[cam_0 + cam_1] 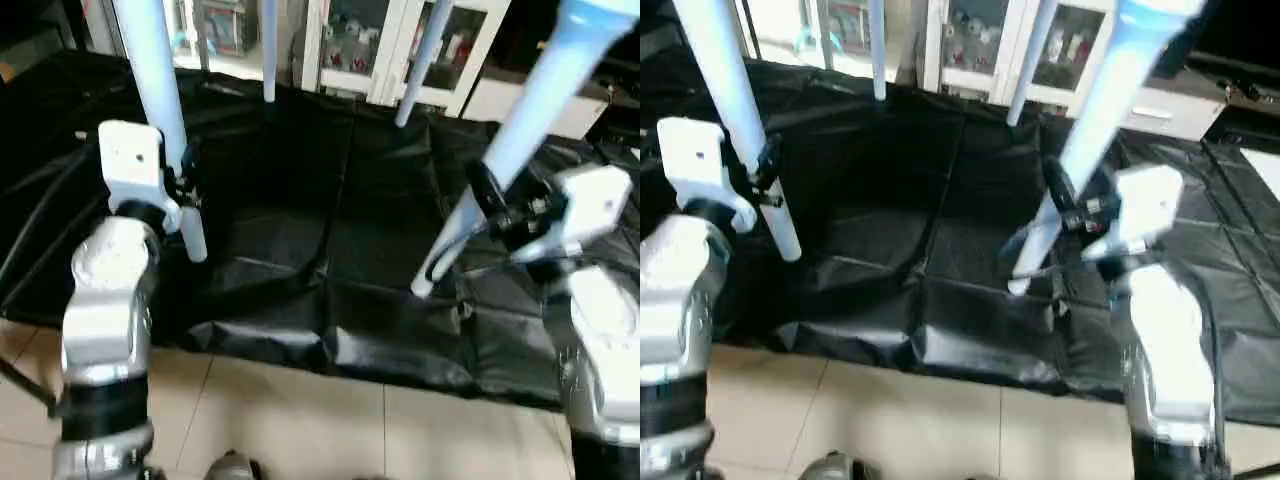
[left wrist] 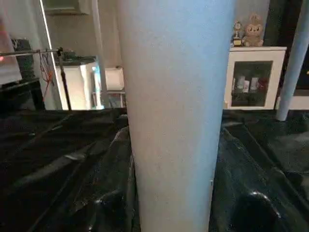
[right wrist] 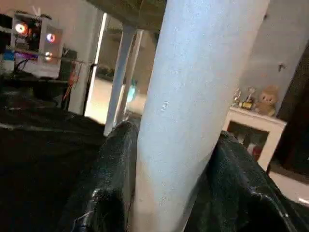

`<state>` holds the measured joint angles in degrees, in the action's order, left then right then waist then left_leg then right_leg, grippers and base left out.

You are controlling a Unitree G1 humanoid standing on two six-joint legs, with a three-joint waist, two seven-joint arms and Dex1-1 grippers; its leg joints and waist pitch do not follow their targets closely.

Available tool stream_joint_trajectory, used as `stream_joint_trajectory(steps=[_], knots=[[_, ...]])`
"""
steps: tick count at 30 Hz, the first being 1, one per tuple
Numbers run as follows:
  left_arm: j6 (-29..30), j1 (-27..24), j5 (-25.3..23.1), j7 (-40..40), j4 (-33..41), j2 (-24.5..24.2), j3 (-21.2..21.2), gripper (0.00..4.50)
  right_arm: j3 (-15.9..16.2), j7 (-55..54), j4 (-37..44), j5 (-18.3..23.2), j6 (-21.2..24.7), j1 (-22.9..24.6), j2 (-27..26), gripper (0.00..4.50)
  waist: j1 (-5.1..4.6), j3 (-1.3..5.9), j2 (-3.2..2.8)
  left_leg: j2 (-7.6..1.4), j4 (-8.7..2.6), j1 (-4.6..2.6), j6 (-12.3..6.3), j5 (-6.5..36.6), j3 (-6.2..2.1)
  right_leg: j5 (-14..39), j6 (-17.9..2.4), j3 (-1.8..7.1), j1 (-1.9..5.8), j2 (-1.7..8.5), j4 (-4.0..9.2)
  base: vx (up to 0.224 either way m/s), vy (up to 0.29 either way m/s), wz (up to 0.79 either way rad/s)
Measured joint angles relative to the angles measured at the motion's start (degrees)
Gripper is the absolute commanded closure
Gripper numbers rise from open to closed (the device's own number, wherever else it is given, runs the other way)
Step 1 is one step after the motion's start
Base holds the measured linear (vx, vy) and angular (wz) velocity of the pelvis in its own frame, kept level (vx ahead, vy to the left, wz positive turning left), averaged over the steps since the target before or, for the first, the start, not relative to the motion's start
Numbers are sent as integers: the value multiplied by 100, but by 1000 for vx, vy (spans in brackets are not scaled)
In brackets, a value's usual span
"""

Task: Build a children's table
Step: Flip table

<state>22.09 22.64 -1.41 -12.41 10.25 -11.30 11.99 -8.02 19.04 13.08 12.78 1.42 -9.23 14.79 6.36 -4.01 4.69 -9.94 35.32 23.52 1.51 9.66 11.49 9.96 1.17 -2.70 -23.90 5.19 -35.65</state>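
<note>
Table legs (image 1: 160,90) white with pale blue cast, plain, unpatterned; black mat (image 1: 330,250) beneath legs glossy, creased, crossed by seam lines; floor tiles (image 1: 300,430) in front of mat beige with thin dark grout lines; forearms (image 1: 105,300) silver, wrist blocks white, fingers (image 1: 487,190) black; cabinet (image 1: 400,50) behind mat white with glass doors.

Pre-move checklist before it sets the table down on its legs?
1. Left gripper closed on near-left leg: ok.
2. Right gripper closed on near-right leg: ok.
3. Both far legs fitted: appear so; sockets out of view, cannot tell.
4. Near leg tips off the black mat: ok.
5. Legs parallel: near-right leans, not ok.
6. Tabletop level: cannot tell.
</note>
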Motion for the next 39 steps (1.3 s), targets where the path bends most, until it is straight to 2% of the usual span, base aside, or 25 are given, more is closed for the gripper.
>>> stream_joint_trajectory(steps=[3, 8, 12, 23, 24, 25, 27, 30, 31, 34, 36, 39], knots=[[7, -194, 0, 6, 230, 0, -10, 278, 65, -36, 47, 1, -206, 186, -8, 280, -55, 18, 26, 0, 0, -5, -9, 7, 4, 1, 1, 3, 8, 0, 13, 0, 0, 0], [95, -424, -11, 66, 506, 38, -84, 278, 127, -147, -12, 14, -219, 244, -9, 280, -133, 44, 65, 2, -2, -48, -9, 8, 3, 11, 32, 3, 62, -1, 47, 0, 0, 0], [362, -431, -98, 107, 660, 32, -189, 278, 91, -146, -239, 115, -215, 130, -1, 280, -147, 58, 86, 6, -2, -55, -9, 8, -1, 10, 35, 5, 76, -1, 64, 0, 0, 0], [1040, -302, -98, 110, 913, -155, -288, 278, 83, -97, -565, 289, -145, -151, 153, 280, -161, 60, 88, 7, -1, -53, -7, 7, -3, -22, 48, 6, 70, -2, 65, 0, 0, 0], [1105, -281, -94, 110, 929, -168, -292, 243, 82, -86, -581, 320, -142, -161, 157, 280, -161, 60, 88, 7, -1, -53, -7, 7, -3, -23, 47, 6, 70, -2, 65, 0, 0, 0], [1194, -280, -56, 109, 1009, -168, -295, 243, 79, -54, -581, 381, -139, -161, 171, 280, -160, 60, 88, 7, -1, -52, -7, 7, -3, -24, 46, 6, 69, -2, 65, 0, 0, 0], [1302, -280, -54, 97, 1077, -172, -323, 205, 74, -8, -580, 455, -139, -160, 178, 224, -159, 59, 87, 6, -1, -51, -7, 7, -3, -26, 45, 7, 67, -2, 64, 0, 0, 0], [1312, -228, -42, 72, 1431, -199, -392, 192, 135, 162, -515, 272, -145, -115, 366, 202, -151, 61, 90, 5, -1, -49, -7, 7, -3, -30, 43, 5, 67, -2, 65, 0, 0, 0], [1311, -207, -31, 69, 1558, -221, -388, 164, 125, 171, -463, 263, -146, -70, 372, 171, -149, 61, 90, 4, -2, -50, -7, 7, -3, -30, 42, 5, 67, -3, 65, 0, 0, 0], [1312, -209, 58, 45, 1680, -203, -389, 152, 139, 177, -370, 256, -148, 26, 371, 160, -146, 61, 90, 4, -2, -51, -7, 7, -3, -29, 43, 6, 67, -4, 65, 0, 0, 0], [1351, -227, 90, 48, 1747, -150, -375, 121, 133, 171, -308, 262, -145, 77, 368, 129, -144, 61, 90, 4, -2, -50, -7, 7, -3, -28, 45, 7, 67, -4, 66, 0, 0, 0], [1447, -401, 186, 62, 2033, -73, -368, 102, 116, 134, -43, 288, -138, 277, 324, 111, -140, 61, 89, 4, -2, -50, -7, 7, -3, -27, 47, 6, 67, -4, 67, 0, 0, 0]])
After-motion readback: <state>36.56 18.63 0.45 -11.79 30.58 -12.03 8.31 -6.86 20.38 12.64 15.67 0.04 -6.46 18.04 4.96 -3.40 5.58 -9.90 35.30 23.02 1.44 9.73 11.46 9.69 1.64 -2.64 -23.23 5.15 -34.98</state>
